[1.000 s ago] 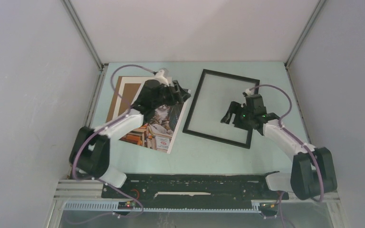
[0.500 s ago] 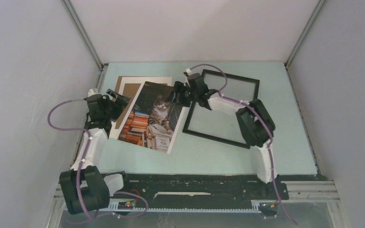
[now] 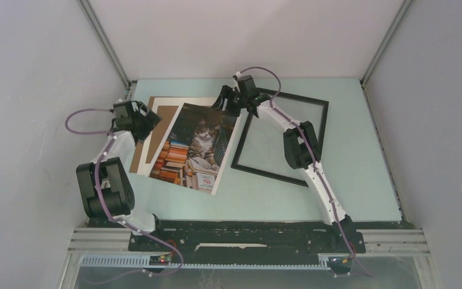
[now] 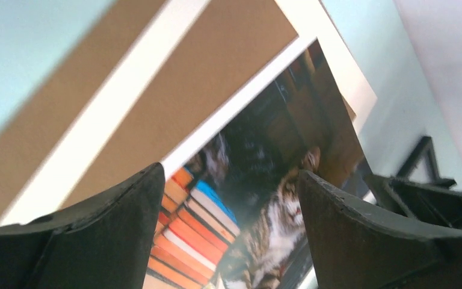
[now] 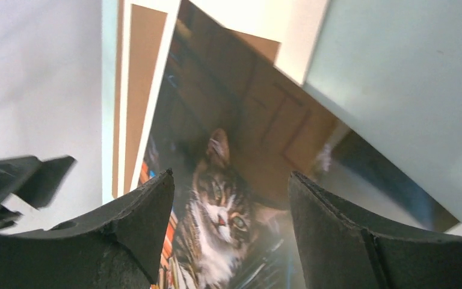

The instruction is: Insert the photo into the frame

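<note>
The photo [image 3: 195,147], a glossy print of a cat beside stacked books, lies tilted on the table, left of the black frame [image 3: 271,175]. My left gripper [image 3: 148,118] hangs open at the photo's far left side, over the brown board; its view shows the photo [image 4: 258,205] between empty fingers [image 4: 114,235]. Over the photo's far right corner, by the frame's far left corner, my right gripper [image 3: 224,100] is open too. Its view looks down on the cat's face [image 5: 219,211], with nothing held.
A brown cardboard board [image 3: 140,154] and a white mat sheet [image 3: 174,100] lie under the photo's left part. Grey walls close in the pale green table [image 3: 361,180] on three sides. The left gripper [image 5: 18,180] shows in the right wrist view.
My left arm has pulled back leftward off the photo. My right arm has swung from over the frame to the photo's far right corner, its jaws narrowing slightly.
</note>
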Robot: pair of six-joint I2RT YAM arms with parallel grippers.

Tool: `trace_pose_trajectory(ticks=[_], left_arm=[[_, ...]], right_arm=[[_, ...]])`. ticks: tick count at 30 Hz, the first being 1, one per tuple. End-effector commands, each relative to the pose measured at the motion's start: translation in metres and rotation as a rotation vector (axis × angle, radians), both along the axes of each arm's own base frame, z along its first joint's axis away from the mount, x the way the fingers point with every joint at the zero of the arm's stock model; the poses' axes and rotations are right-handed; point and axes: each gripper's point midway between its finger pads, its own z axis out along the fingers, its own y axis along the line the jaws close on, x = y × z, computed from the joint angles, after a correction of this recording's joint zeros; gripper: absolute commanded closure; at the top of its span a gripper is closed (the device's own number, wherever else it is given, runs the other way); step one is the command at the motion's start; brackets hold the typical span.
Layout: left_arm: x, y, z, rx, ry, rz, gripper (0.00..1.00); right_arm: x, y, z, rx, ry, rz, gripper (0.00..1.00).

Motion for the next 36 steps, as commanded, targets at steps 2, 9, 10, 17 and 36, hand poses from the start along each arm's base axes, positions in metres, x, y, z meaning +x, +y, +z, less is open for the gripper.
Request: trace_pose_trajectory(ticks=[2,9,10,17,36], left_arm=[[0.034,0.037,0.017,0.186,0.041,-0.019,0.13],[0.044,0.010,-0.024,-0.007,0.064,-0.063,0.13],[0.045,0.011,-0.027,-0.011,0.071,-0.054,0.13],[0.047,0.037,-0.024,0.094,0.150,-0.051,0.14],[0.016,0.080,-0.072,0.157,0.476,-0.083,0.13]], right_arm=[[0.021,-0.008,0.024,-0.007,-0.089,-0.051,0.22],[0.050,-0.009,0.024,0.086,-0.108,-0.089,0.23],[0.050,-0.006,0.022,0.082,-0.115,-0.089,0.23],[0.042,0.002,0.007,0.069,-0.088,-0.076,0.25],[-0.055,0.034,-0.024,-0.039,0.098,0.120,0.38]])
